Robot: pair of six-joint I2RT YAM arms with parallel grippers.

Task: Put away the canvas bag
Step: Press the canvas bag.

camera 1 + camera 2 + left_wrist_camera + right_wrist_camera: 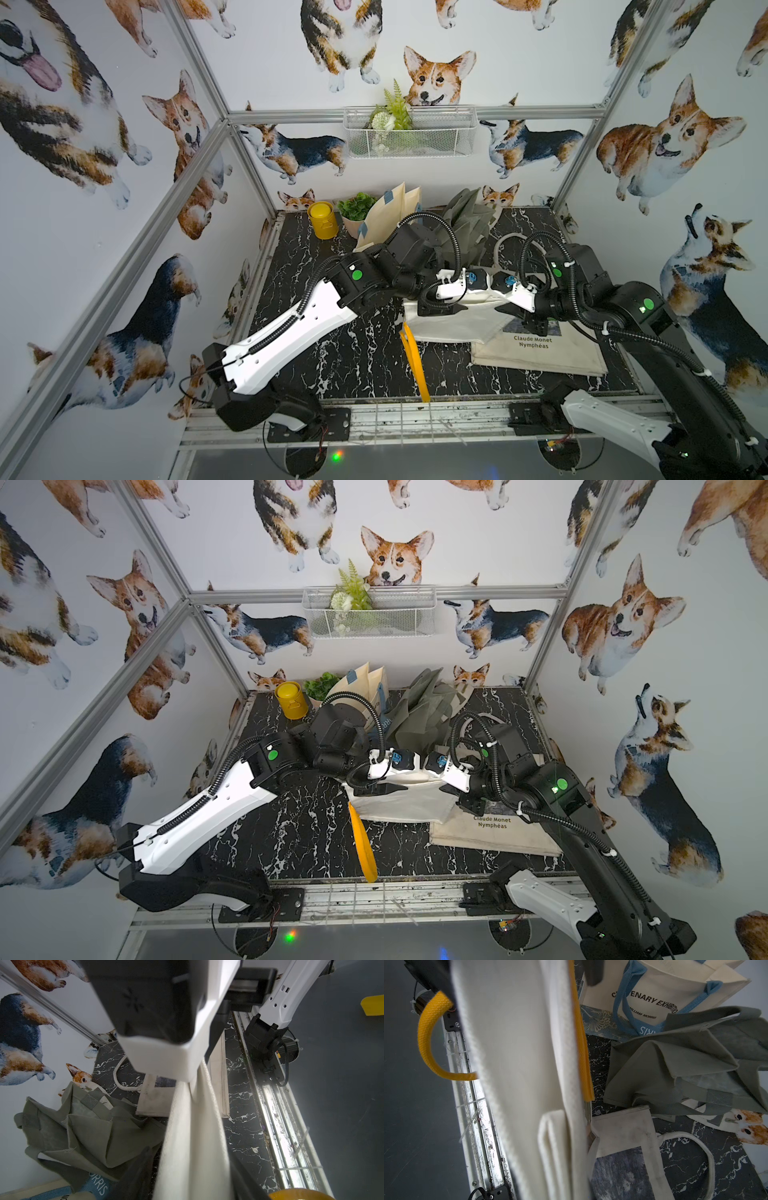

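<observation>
The canvas bag [453, 322] is white with yellow handles [415, 361] and hangs folded over the middle of the black marble table, seen in both top views [399, 800]. My left gripper [457, 309] is closing on its upper edge from the left. My right gripper [509, 309] is shut on the same edge from the right, close beside the left one. In the left wrist view the white cloth [193, 1147] fills the gap between the dark fingers. The right wrist view shows the cloth [519, 1064] running down into the jaws, with a yellow handle [428, 1043] looping off to one side.
A flat cream bag printed "Claude Monet" [540, 349] lies under the right arm. A grey-green bag [465, 224] and a cream bag with blue handles [386, 216] stand at the back. A yellow can [321, 219] and a potted plant [356, 210] sit back left. A wire basket [409, 131] hangs on the back wall.
</observation>
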